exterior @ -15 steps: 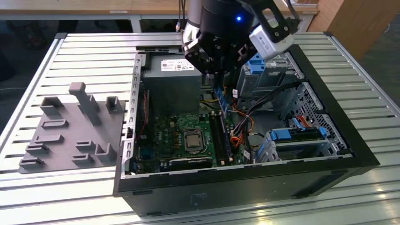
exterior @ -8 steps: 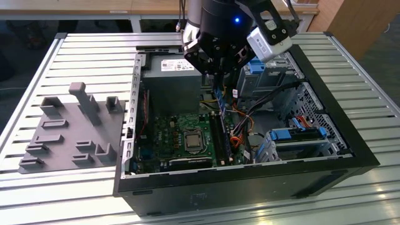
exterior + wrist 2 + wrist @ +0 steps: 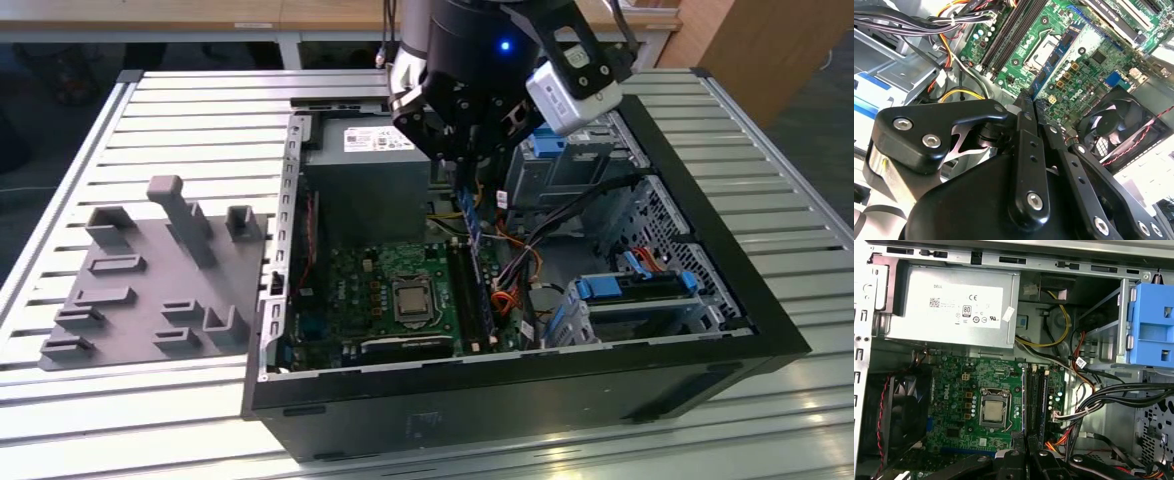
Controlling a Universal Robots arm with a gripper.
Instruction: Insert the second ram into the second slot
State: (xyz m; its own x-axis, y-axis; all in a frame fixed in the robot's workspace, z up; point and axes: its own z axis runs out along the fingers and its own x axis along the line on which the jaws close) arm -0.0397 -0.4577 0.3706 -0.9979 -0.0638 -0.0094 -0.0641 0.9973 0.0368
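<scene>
In the exterior view the tool point(image 3: 470, 165) hangs over the open computer case point(image 3: 467, 410), which lies on the ribbed metal worktop point(image 3: 200, 110). Its fingers are closed on the second ram point(image 3: 470, 205), a thin dark-blue stick held on edge above the long black memory slots point(image 3: 467, 290). I judge that a stick tilted or off the slot line could jam on a slot wall or settle into the wrong slot. In the second wrist view the matte black, bolted fingers point(image 3: 1024, 135) pinch one end of the second ram point(image 3: 1059, 55), flat and studded with dark chips, over the glossy green motherboard point(image 3: 1089, 75). A grip that short may let it pivot under pressing force. In the first wrist view loose bundled cables point(image 3: 1114, 395) run near the memory slots point(image 3: 1035, 400) and could snag the tool point(image 3: 1026, 460).
</scene>
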